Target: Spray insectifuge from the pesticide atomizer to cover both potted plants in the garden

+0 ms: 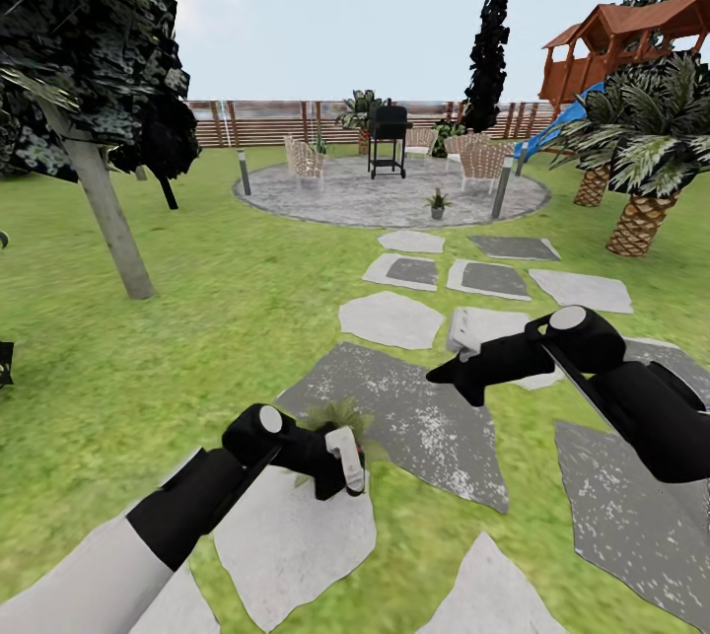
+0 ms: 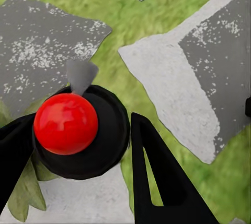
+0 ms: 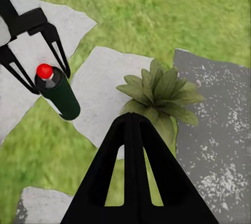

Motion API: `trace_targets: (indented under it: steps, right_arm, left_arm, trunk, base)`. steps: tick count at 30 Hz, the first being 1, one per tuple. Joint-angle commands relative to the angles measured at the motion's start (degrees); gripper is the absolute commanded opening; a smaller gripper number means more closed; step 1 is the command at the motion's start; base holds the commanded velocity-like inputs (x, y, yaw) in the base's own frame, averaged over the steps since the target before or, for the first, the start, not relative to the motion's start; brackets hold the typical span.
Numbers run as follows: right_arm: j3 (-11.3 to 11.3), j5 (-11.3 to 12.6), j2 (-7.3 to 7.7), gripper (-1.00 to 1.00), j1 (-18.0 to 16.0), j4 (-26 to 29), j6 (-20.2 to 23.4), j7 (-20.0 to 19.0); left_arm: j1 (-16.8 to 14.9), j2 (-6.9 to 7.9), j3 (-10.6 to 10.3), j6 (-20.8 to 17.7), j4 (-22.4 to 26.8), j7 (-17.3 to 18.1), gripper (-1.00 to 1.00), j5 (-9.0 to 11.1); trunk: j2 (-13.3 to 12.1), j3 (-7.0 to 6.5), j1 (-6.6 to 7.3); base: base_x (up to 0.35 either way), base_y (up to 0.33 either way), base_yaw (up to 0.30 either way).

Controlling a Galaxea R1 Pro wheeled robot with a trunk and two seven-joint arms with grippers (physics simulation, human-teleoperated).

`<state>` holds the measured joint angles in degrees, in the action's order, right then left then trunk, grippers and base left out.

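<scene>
Over the stepping stones, left claw (image 1: pixel 340 464) clamped around the pesticide atomizer (image 3: pixel 57 92), beside the near potted plant (image 3: pixel 159 96). Right claw (image 1: pixel 449 373) empty, apparently closed (fingers read as one). Second plant (image 1: pixel 437 203) on the patio (image 1: pixel 325 200), seemingly unsprayed.

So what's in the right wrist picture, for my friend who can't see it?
The left end effector holds a dark green pesticide atomizer with a red tip over pale stepping stones. Beside it sits a small potted plant with pointed green leaves, and lawn lies all around.
</scene>
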<state>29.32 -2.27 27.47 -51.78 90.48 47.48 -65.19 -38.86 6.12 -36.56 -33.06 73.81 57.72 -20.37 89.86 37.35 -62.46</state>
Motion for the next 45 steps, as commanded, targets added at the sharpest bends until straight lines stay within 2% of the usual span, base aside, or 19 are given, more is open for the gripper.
trace_targets:
  steps: [1,9,16,20,35,45]
  right_arm:
    - [0.1,-0.3,-0.37,-1.00,-0.1,0.0,0.4,-0.3]
    - [0.1,-0.4,-2.22,-1.00,-0.2,0.0,2.4,-0.2]
    - [0.5,-0.5,-2.47,-1.00,-0.2,0.0,2.8,-0.2]
    - [0.6,-1.7,-2.57,-1.00,-0.2,0.0,2.8,-0.3]
    - [0.7,-2.6,-2.70,-1.00,-0.2,0.0,2.7,-0.4]
    - [0.9,-2.6,-3.60,-1.00,-0.2,0.0,2.7,-0.4]
  left_arm:
    - [-0.1,-0.39,-0.1,-0.6,0.1,0.3,-1.00,-0.4]
    - [-1.1,-1.83,0.0,-1.6,0.1,0.4,-1.00,-0.6]
    - [-1.8,-2.12,0.0,-1.7,0.1,0.5,-1.00,-0.6]
    - [-2.5,-2.36,0.0,-2.6,0.1,0.5,-1.00,-0.6]
    - [-4.5,-4.49,0.0,-3.8,0.2,0.5,-1.00,-0.6]
    - [-5.3,-6.02,0.0,-5.5,0.1,0.5,-1.00,-0.7]
  trunk:
    - [0.0,0.06,0.00]
    - [0.0,0.06,0.00]
    - [0.0,0.06,0.00]
    - [0.0,0.06,0.00]
    - [0.0,0.06,0.00]
    - [0.0,0.06,0.00]
  base:
    - [0.000,0.000,0.000]
    - [0.000,0.000,0.000]
    - [0.000,0.000,0.000]
    - [0.000,0.000,0.000]
    - [0.000,0.000,0.000]
    - [0.000,0.000,0.000]
